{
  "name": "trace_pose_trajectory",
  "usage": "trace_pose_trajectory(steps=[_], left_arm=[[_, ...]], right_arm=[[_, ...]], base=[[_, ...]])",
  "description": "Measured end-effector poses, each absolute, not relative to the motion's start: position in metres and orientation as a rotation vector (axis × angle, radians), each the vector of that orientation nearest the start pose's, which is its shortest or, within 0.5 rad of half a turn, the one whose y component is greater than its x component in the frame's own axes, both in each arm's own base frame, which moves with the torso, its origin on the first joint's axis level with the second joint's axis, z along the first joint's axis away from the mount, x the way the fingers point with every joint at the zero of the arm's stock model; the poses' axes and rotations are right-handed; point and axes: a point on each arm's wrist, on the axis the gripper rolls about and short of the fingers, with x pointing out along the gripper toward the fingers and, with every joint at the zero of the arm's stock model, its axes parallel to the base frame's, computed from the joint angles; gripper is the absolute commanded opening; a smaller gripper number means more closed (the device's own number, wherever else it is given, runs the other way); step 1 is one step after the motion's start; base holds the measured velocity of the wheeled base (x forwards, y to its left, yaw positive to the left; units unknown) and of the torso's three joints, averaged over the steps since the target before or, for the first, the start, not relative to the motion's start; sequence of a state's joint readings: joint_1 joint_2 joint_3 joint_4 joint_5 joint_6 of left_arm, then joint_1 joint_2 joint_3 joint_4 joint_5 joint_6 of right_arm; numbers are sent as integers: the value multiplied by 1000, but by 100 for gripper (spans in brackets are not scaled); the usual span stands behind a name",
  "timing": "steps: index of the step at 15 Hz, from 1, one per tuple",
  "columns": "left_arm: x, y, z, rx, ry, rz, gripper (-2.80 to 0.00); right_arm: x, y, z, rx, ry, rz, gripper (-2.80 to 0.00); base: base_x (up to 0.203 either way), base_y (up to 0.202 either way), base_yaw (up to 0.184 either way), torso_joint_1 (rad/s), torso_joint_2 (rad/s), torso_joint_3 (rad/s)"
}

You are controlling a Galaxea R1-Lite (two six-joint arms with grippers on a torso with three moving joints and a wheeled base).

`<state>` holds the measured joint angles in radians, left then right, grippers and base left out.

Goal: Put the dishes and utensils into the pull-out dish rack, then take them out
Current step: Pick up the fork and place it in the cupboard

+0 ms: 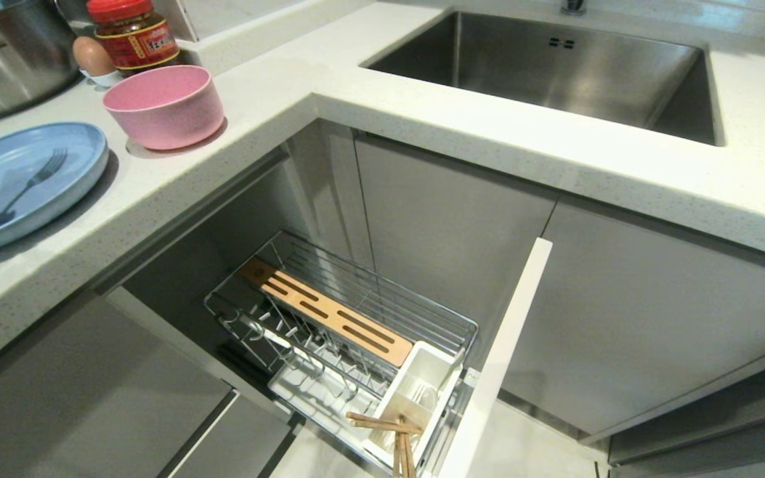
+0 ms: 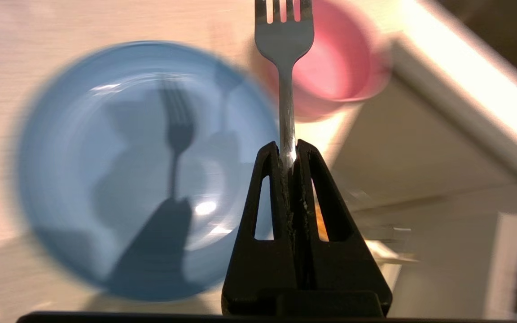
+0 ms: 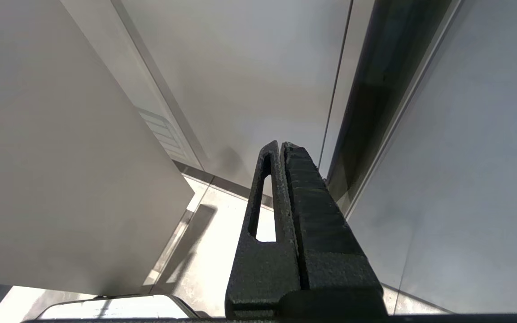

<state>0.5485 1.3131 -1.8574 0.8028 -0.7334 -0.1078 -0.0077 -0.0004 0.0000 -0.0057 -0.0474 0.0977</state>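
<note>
Clamped in the left tool (image 2: 289,150) was a slim silver metal fork (image 2: 285,54), pinched around the middle of its handle above the round light-blue plate (image 2: 83,179), beside the matte pink bowl (image 2: 343,67) on the white worktop (image 1: 382,119). Such a thin grip could be twisted loose during transfer to the chrome wire pull-out rack (image 1: 356,312), whose white cup (image 1: 422,378) was already crowded by wooden chopsticks (image 1: 389,428). The right tool (image 3: 281,148) was parked, pressed together on nothing.

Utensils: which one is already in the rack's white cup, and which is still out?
The chopsticks stand in the white cup. The fork is out, clamped in the left tool above the blue plate.
</note>
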Motion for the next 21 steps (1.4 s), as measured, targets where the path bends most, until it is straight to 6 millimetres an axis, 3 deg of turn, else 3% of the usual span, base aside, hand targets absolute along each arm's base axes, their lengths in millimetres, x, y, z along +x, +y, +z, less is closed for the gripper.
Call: trace_pose_trajectory(steps=[4, 10, 15, 21], left_arm=[[111, 14, 420, -327, 264, -455, -280], [122, -35, 389, -301, 470, -803, -280], [156, -83, 353, -229, 708, -857, -280], [191, -133, 309, -163, 976, -722, -280]], right_arm=[[-23, -1, 76, 98, -9, -55, -280], [-23, -1, 76, 98, -9, -55, -280], [-23, -1, 76, 98, -9, -55, -280], [-23, -1, 76, 98, -8, -55, -280]], base=[[0, 0, 0, 0, 0, 0], [0, 0, 0, 0, 0, 0], [0, 0, 0, 0, 0, 0], [0, 0, 0, 0, 0, 0]])
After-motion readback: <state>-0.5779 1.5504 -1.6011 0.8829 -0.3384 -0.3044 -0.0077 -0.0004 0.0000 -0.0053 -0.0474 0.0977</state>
